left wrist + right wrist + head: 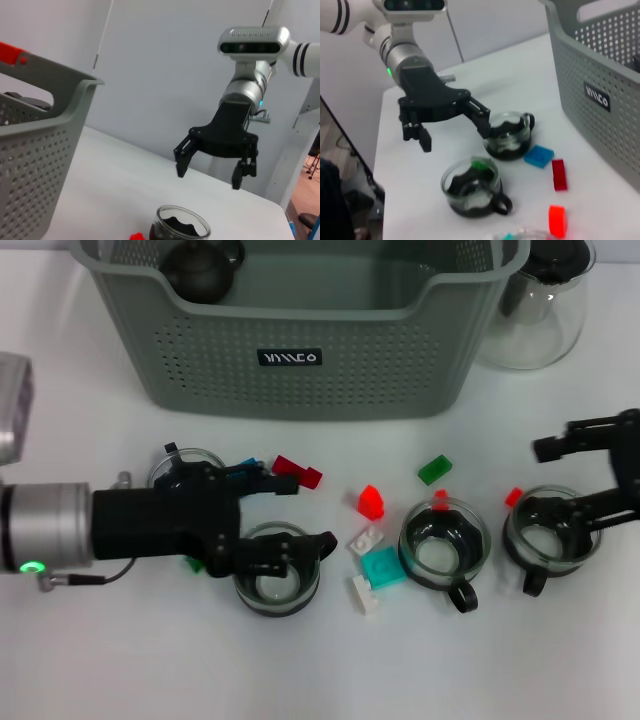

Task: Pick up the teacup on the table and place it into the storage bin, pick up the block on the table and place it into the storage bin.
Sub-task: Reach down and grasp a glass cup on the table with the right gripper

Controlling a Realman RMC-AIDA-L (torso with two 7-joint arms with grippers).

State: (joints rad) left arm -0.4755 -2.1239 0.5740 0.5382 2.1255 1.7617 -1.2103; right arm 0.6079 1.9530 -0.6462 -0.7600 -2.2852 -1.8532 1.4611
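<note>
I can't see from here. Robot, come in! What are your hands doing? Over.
Left gripper open over a glass teacup. Right gripper open above another teacup. Storage bin behind them. Loose blocks lie between the cups.

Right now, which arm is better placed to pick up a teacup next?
Either could, but the left looks slightly readier: the left claw is open with one finger over a teacup rim. The right claw is open above the rightmost teacup.

The left gripper (285, 515) reaches in low from the left side, its fingers spread wide apart. The right gripper (570, 480) comes in from the right side, its fingers wide apart too.
</note>
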